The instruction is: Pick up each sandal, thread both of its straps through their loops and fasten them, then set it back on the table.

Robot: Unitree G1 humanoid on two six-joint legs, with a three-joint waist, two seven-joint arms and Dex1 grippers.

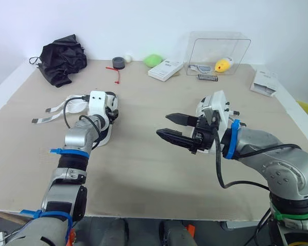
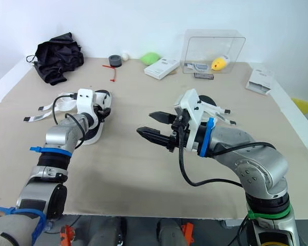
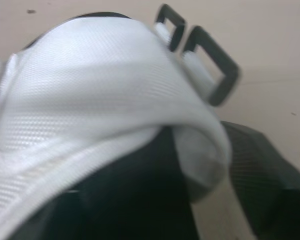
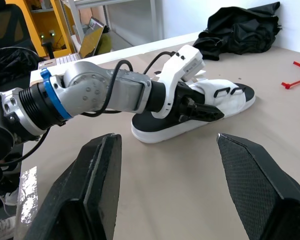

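Note:
A white sandal (image 1: 103, 134) with a black footbed lies on the left of the table, its two loose straps (image 1: 56, 109) trailing toward the left edge. My left gripper (image 1: 113, 111) rests on it, its fingers (image 4: 206, 113) closing on the white mesh upper (image 3: 105, 95) beside the two black loops (image 3: 210, 65). My right gripper (image 1: 162, 125) hovers open above the table's middle, pointing toward that sandal with nothing between its fingers (image 4: 97, 185). A second sandal (image 2: 219, 109) lies behind my right wrist, mostly hidden.
Along the back stand a black cloth bundle (image 1: 61, 61), a tape roll (image 1: 118, 63), a red tie (image 1: 116, 75), a green object (image 1: 153, 60), a white box (image 1: 165, 69) and a clear bin (image 1: 218, 51). A white packet (image 1: 264, 82) lies far right.

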